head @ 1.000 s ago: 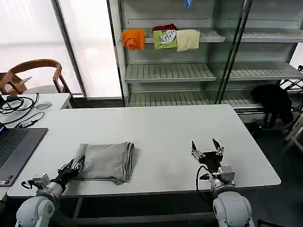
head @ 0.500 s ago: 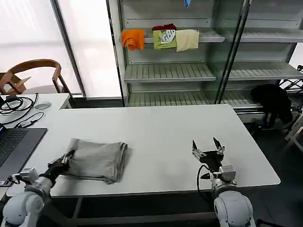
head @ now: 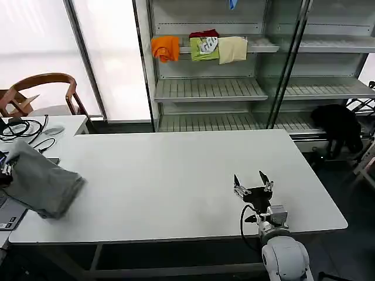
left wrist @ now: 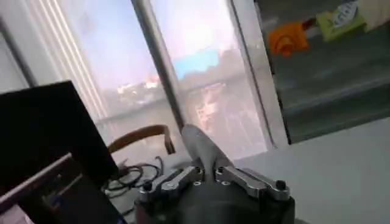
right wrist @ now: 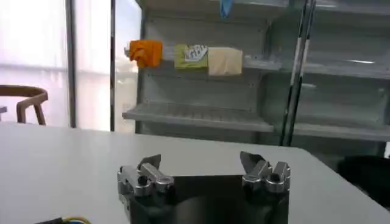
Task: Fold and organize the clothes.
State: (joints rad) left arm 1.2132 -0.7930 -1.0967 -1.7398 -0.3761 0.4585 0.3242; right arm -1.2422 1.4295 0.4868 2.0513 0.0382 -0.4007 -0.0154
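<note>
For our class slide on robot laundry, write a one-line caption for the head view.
Left gripper carries the folded grey shirt off the white table's left edge, over a laptop; open right gripper waits.

From my station the folded shirt [head: 44,184] reads as soft, matt grey cotton, lightly creased, with a rounded fold edge. In the left wrist view the same cloth [left wrist: 204,152] is pinched between the left gripper [left wrist: 209,178] and its brushed-metal fingers [left wrist: 250,181], which carry a dull sheen and small dark screws. The right gripper [head: 252,181] has black fingertips [right wrist: 142,176] on a matt black body. The table [head: 176,175] is smooth, matt white laminate. The chair [head: 44,88] looks like varnished wood with a slight gloss. The shelves [head: 208,88] are pale painted metal slats, and the folded garments [head: 199,48] on them are matt cloth.
</note>
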